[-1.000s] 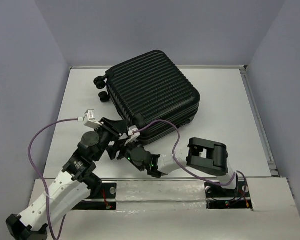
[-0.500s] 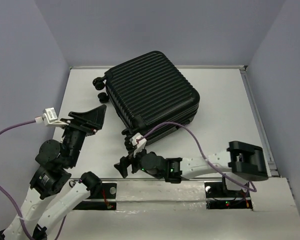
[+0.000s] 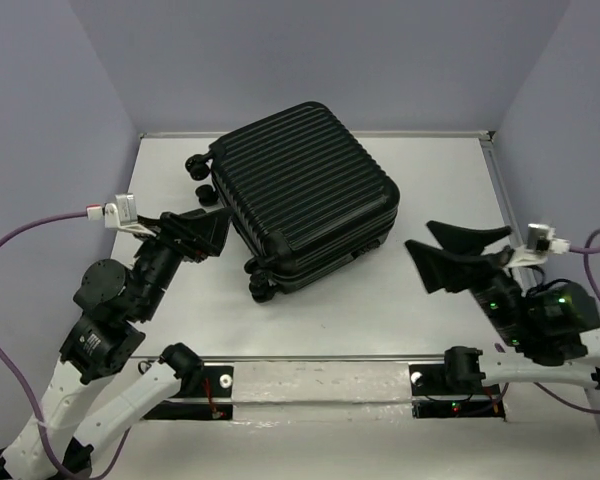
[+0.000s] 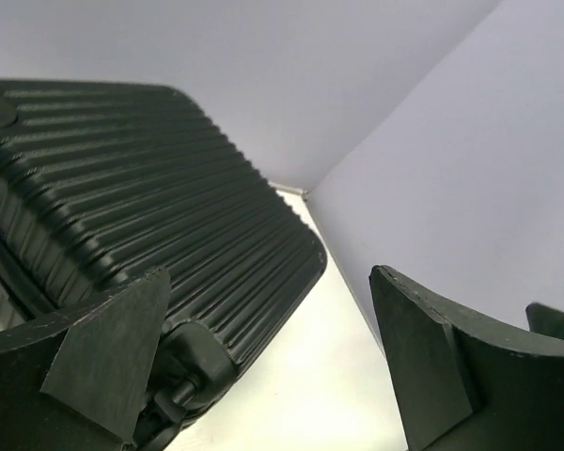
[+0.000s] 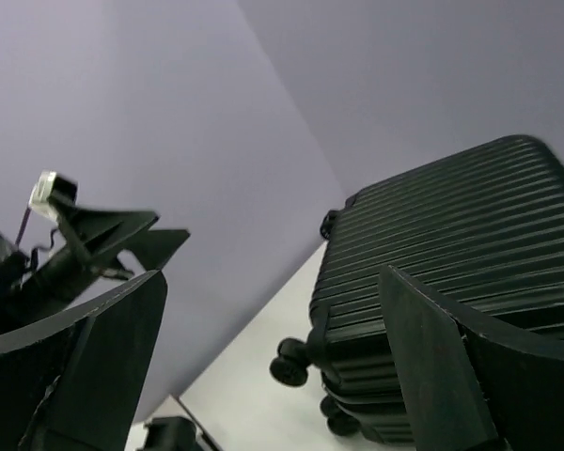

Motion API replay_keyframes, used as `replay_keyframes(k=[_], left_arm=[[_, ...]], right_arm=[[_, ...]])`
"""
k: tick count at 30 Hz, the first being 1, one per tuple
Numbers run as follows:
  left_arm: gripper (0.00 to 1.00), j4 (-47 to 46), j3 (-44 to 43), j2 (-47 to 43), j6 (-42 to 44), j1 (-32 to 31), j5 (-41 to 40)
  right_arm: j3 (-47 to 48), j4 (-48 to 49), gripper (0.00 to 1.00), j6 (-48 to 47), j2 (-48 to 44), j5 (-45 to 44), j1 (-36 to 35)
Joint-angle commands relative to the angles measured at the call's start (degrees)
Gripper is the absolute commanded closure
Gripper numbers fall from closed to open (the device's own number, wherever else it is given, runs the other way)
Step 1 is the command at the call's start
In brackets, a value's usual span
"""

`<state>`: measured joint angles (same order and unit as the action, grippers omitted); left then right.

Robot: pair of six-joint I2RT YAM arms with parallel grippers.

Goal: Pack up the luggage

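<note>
Large black ribbed hard-shell suitcase lies flat on the white worktop, centre to back, turned at an angle. Shell is shut, ribbed face up. Small black caster wheels sit along its left side: two at the back-left corner, two more at the near-left corner.

Left gripper: jaws wide apart, nothing between them. It sits above the worktop near the suitcase's left side, not touching, pointing toward it. Left wrist view shows the ribbed shell and one wheel past the near finger.

Right gripper: jaws also spread wide, holding nothing. It's well apart from the suitcase on the right, fingers aimed left toward it. Right wrist view shows the suitcase's wheel end, with the left gripper beyond.
</note>
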<state>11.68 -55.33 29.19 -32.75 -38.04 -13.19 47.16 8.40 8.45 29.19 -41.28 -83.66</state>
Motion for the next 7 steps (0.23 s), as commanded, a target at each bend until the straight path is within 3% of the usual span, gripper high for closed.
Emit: replay_keyframes(k=[1, 7], left_arm=[[0.01, -5.5, -2.1, -2.1, 4.4, -0.1, 3.0], [0.01, -6.9, -0.5, -1.9, 5.1, -0.1, 3.8]], right_arm=[[-3.4, -6.7, 0.00, -4.9, -8.4, -8.6, -0.1], [-4.3, -6.8, 0.00, -5.4, -7.4, -12.2, -0.1]])
